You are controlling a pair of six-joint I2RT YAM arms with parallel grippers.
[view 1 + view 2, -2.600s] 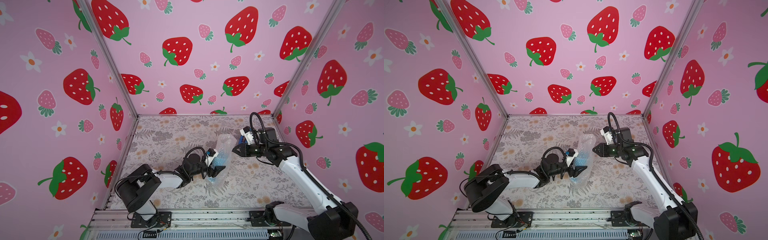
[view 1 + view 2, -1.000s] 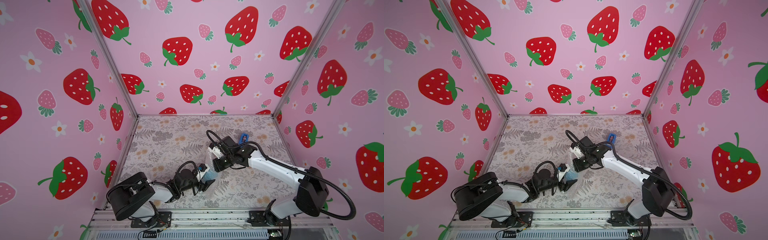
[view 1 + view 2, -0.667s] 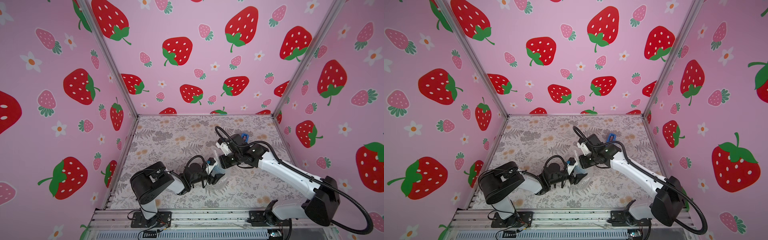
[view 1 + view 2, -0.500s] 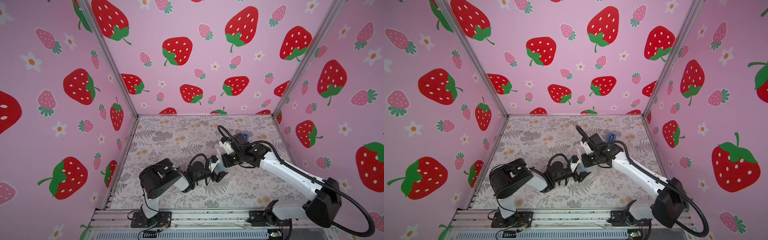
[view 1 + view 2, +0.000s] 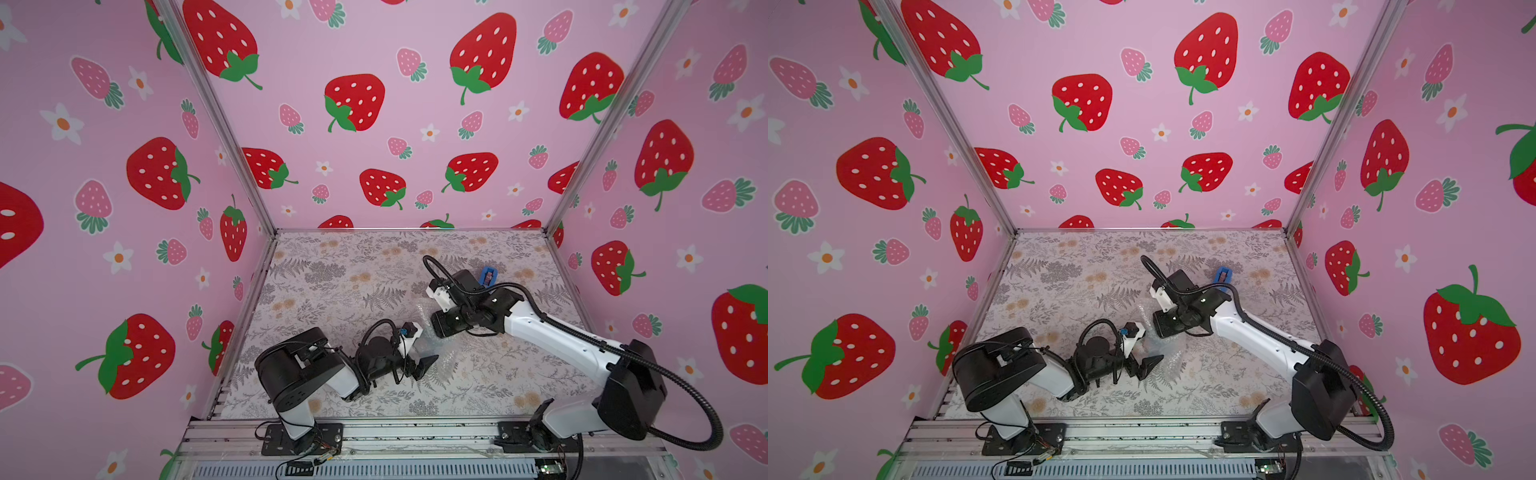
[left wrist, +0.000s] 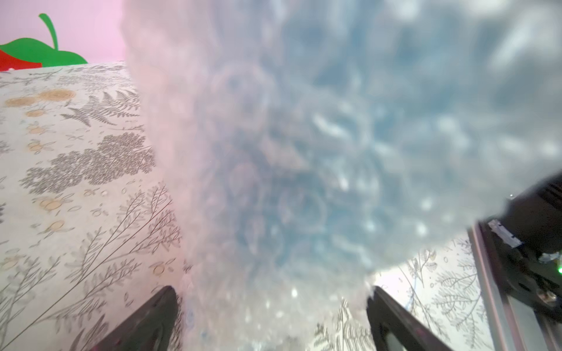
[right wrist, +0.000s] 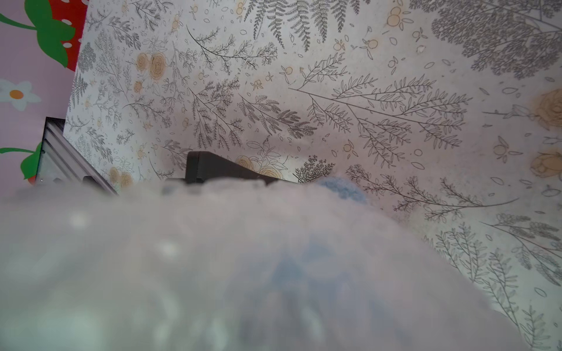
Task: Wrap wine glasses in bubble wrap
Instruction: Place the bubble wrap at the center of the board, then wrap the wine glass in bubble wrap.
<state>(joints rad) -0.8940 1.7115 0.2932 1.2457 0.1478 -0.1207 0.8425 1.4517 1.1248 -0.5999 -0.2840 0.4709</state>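
The glass (image 7: 342, 190) is held up over mid-desk (image 5: 332, 282) inside bubble wrap (image 5: 451, 355). The left gripper (image 6: 270, 319) gapes around it, and the right gripper's (image 5: 441, 327) jaws are hidden. With nothing fastening it, the springy wrap could unroll.

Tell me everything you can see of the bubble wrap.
The bubble wrap is a clear, shiny plastic sheet with small air bubbles. It is crumpled into a bundle that is held up above the floral table between the two arms. The light blue of the goblet shows through and past it. The open left gripper straddles one end, jaws apart. The right gripper meets the other end, its hold hidden.
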